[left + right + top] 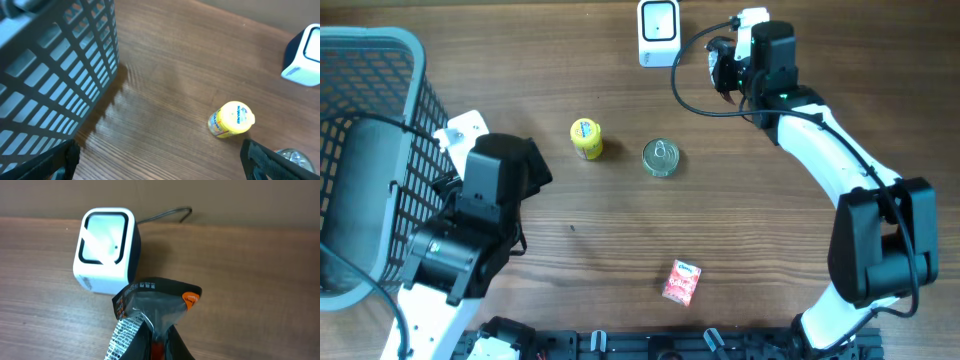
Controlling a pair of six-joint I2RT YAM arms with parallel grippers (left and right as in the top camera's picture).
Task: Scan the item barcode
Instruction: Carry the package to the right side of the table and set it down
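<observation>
Black packet (150, 305) x1 pinched in right hand (157, 347) | scanner (105, 250) x1 | left hand (160, 167) wide

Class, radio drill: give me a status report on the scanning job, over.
Left gripper open, empty, beside basket. Right gripper shut on packet, close to scanner. Nothing between them.

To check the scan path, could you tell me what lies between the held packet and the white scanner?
Only bare table separates packet and scanner, per the right wrist view.
</observation>
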